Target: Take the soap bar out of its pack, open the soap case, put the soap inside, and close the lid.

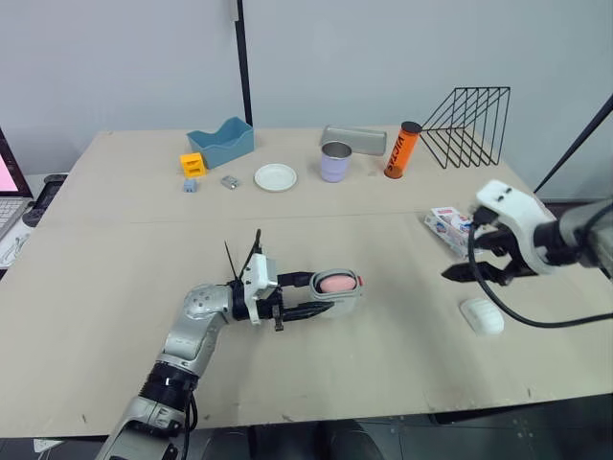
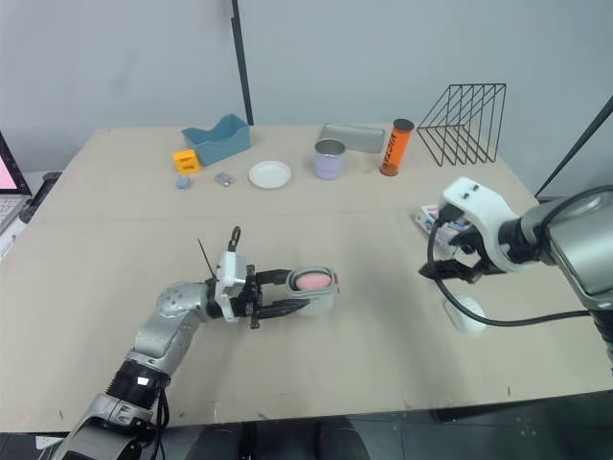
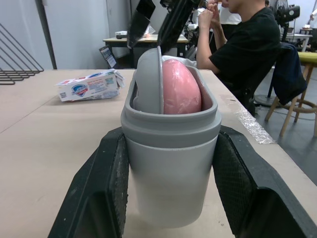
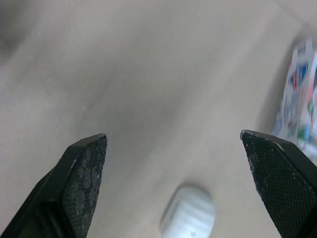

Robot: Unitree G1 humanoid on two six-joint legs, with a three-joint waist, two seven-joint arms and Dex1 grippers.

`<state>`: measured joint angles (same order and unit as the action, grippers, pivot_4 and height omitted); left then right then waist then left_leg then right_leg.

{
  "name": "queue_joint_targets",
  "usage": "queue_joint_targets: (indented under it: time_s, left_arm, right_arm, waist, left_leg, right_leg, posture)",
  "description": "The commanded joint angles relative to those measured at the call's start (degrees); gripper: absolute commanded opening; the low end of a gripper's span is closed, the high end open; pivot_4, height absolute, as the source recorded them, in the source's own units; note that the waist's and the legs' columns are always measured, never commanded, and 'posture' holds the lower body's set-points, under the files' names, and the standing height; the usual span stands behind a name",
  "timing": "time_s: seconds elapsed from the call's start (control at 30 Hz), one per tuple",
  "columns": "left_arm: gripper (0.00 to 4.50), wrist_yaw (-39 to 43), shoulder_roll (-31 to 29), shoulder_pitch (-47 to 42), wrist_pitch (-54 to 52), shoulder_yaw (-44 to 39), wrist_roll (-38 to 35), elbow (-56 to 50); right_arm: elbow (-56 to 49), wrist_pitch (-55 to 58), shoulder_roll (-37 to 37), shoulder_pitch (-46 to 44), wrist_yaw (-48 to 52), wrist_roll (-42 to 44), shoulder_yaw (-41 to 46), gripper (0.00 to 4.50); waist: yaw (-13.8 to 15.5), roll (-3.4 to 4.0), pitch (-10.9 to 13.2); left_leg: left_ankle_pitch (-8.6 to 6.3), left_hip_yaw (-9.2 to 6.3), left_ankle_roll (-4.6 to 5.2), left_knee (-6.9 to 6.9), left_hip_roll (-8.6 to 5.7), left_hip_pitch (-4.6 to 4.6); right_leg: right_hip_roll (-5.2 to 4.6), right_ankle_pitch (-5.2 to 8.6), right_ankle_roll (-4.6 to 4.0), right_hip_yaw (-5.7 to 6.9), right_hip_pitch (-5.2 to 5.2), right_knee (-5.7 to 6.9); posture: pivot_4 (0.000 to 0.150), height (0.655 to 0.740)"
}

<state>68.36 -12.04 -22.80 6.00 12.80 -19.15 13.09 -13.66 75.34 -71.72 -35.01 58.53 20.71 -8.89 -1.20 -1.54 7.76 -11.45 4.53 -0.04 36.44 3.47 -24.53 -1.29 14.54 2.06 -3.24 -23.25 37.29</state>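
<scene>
Left gripper (image 1: 322, 294) clamps the grey soap case (image 1: 351, 299) by its long sides. The case's long axis runs from 9 to 3 o'clock. The pink soap (image 1: 337, 283) sits inside, its lower part hidden by the wall. Well off toward 3 o'clock, the right gripper (image 4: 172, 139) hangs spread wide and empty. The white lid (image 1: 482, 315) lies at its 6 o'clock. The soap pack (image 1: 446, 226) is partly covered at its 11 o'clock.

The tabletop (image 1: 402, 264) is bare between the soap case (image 1: 341, 290) and my right hand (image 4: 172, 139). A white oval object (image 1: 482, 315) and the soap pack (image 1: 447, 228) sit close by that hand, narrowing its room.
</scene>
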Motion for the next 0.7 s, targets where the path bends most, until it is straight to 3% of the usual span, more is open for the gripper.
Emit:
queue_joint_targets:
  time_s: [0.03,0.7]
  left_arm:
    - [1.88,0.2,0.9,-1.3,3.3,0.2,0.9,1.4]
    - [1.88,0.0,1.4,-0.6,4.9,0.8,2.3,2.5]
  right_arm:
    - [0.6,-0.4,-1.7,1.8,-1.1,0.3,3.4,4.45]
    - [11.1,-3.8,0.3,9.9,-3.2,0.9,4.3,4.45]
  waist:
    - [0.0,0.06,0.0]
    - [0.0,0.2,-0.1]
  left_leg:
    - [0.0,0.0,0.0,0.0,-0.01,0.0]
    - [0.0,-0.06,0.0,0.0,-0.12,0.0]
  right_leg:
    - [0.0,0.0,0.02,-0.01,0.0,0.0]
    - [0.01,0.02,0.2,-0.07,0.05,0.0]
  posture:
    - [0.15,0.7393]
    - [0.15,0.7393]
